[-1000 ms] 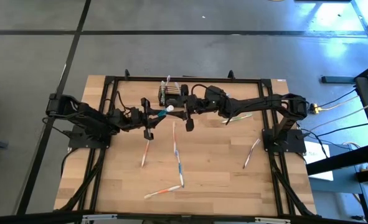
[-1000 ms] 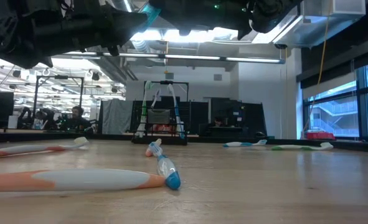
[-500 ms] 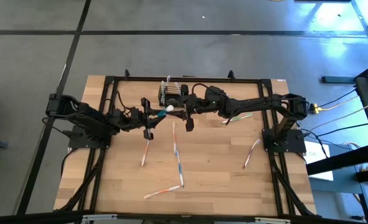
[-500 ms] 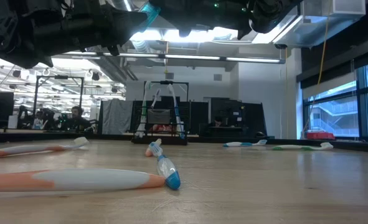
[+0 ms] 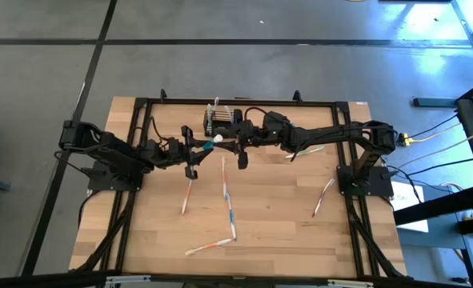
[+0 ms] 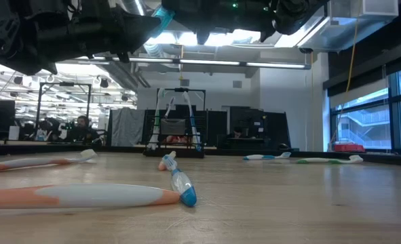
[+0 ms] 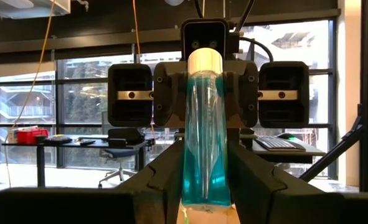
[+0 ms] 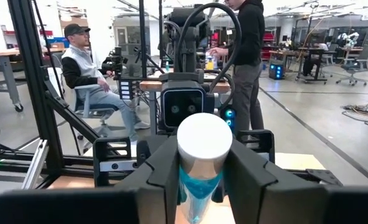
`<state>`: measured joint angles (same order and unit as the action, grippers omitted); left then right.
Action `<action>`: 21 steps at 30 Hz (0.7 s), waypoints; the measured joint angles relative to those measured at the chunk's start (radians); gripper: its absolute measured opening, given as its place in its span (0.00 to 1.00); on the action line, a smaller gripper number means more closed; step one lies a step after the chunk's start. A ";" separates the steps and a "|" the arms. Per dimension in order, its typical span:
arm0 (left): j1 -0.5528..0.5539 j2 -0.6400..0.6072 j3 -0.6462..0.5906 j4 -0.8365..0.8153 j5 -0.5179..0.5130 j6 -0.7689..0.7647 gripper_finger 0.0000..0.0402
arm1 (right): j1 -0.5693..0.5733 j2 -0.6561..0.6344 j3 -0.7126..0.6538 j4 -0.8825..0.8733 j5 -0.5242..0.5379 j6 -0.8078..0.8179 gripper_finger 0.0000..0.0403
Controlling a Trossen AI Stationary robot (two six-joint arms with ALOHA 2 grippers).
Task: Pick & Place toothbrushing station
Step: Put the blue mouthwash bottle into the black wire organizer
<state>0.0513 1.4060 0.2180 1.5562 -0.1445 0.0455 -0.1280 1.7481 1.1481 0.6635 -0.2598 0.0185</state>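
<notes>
both grippers clamp one teal tube [image 5: 214, 143] mid-air, left gripper [image 5: 194, 150] facing right gripper [image 5: 238, 147]; handover step, one must let go. toothbrushing station [image 5: 218, 120] sits at the desk's [image 5: 284, 224] far edge.

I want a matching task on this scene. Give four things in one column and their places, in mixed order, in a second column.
Things:
1. teal tube
2. wire basket
3. green toothbrush
4. orange toothbrush

Places:
a. lying partly under the right arm
b. lying on the table, the nearest one to the left hand
c. held in the air between the left hand and the right hand
d. standing near the table's back edge

Pairs: 1-c, 2-d, 3-a, 4-b
</notes>
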 joint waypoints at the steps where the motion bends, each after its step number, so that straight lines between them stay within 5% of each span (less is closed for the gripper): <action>1: 0.000 0.000 0.000 -0.002 -0.002 0.002 0.28 | 0.000 0.000 0.000 -0.005 0.006 0.000 0.25; 12: 0.000 0.001 -0.001 -0.014 -0.115 0.003 0.35 | -0.001 -0.003 0.002 -0.066 0.112 0.007 0.25; 21: -0.001 0.001 -0.001 -0.012 -0.151 0.002 0.52 | -0.006 -0.003 0.002 -0.166 0.233 0.008 0.25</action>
<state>0.0505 1.4075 0.2169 1.5445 -0.2952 0.0479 -0.1338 1.7447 1.1504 0.4971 -0.0269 0.0261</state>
